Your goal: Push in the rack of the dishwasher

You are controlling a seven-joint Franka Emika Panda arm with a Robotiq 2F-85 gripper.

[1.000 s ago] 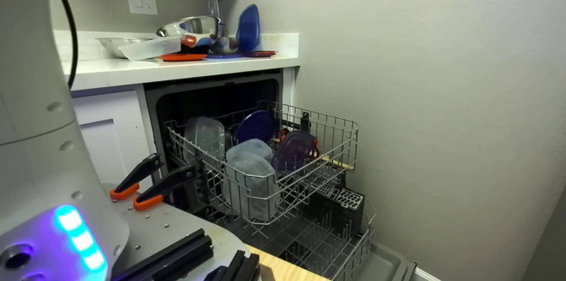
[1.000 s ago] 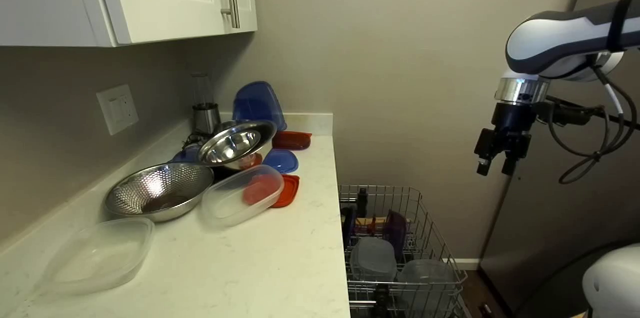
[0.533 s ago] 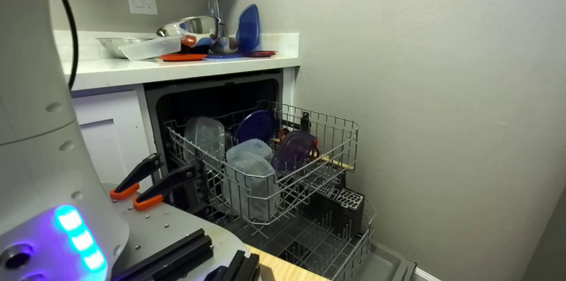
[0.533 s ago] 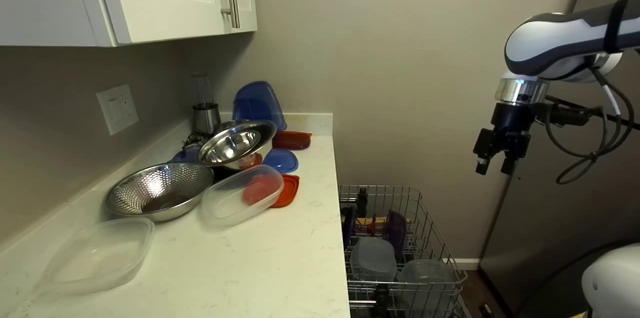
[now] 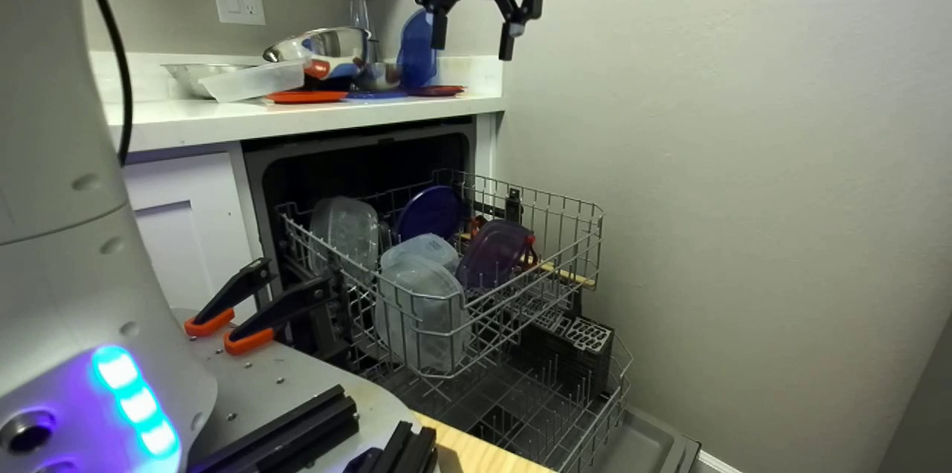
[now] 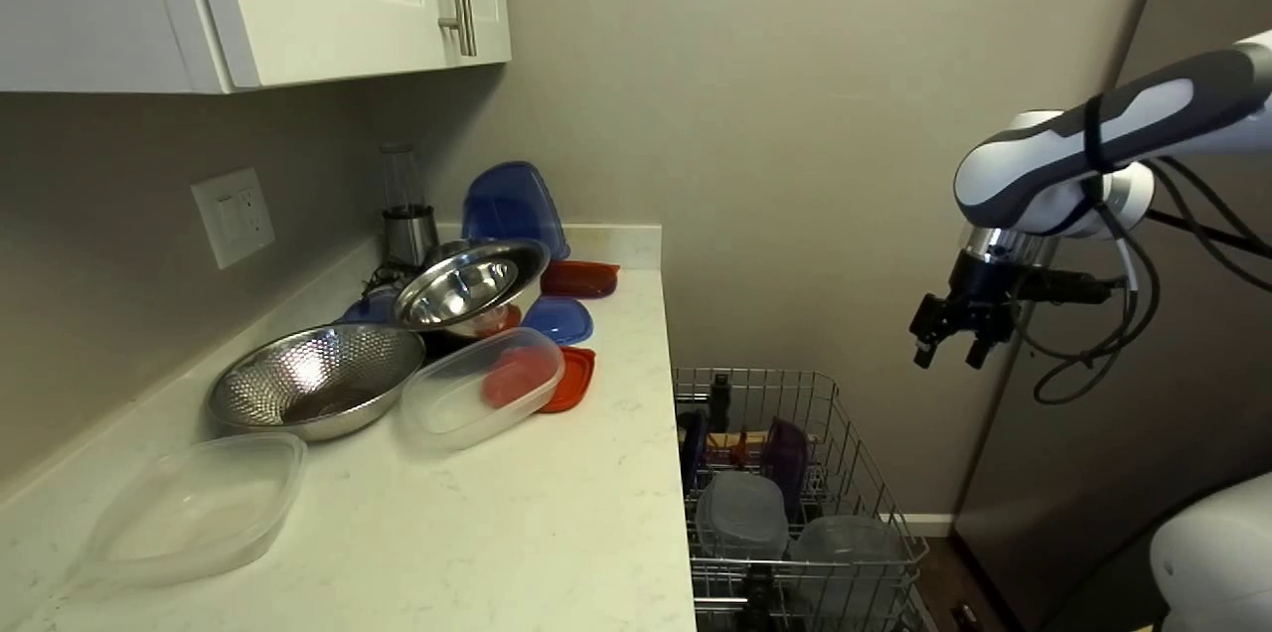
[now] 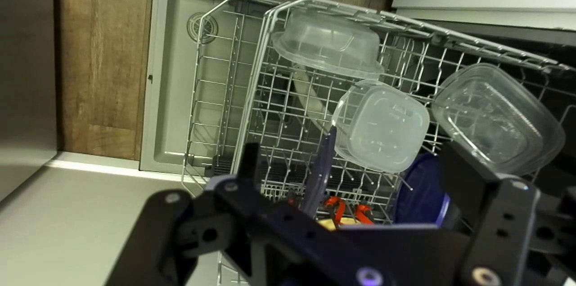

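The rack (image 5: 599, 224) is a light-grey wire basket pulled out of the dishwasher (image 5: 357, 137), loaded with clear containers and dark blue and purple lids. Its rim also shows in an exterior view (image 6: 867, 461) and in the wrist view (image 7: 254, 79). My gripper (image 5: 473, 40) hangs in the air well above the rack, fingers apart and empty. In an exterior view the gripper (image 6: 950, 352) stands beyond the rack's outer side, near the grey wall. In the wrist view the gripper (image 7: 357, 164) is spread wide over the rack, touching nothing. The rack's inner end is partly hidden.
The lower rack with a black cutlery basket (image 5: 565, 354) is also out, over the lowered door (image 5: 647, 443). The white counter (image 6: 556, 533) holds bowls, containers and lids. Orange-tipped clamps (image 5: 249, 339) sit on the robot's base. A tall grey panel (image 6: 1123, 394) stands behind the arm.
My arm has moved down and toward the rack and counter side, and the gripper has tilted. The gripper has come into view at the top of an exterior view. The rack has not moved.
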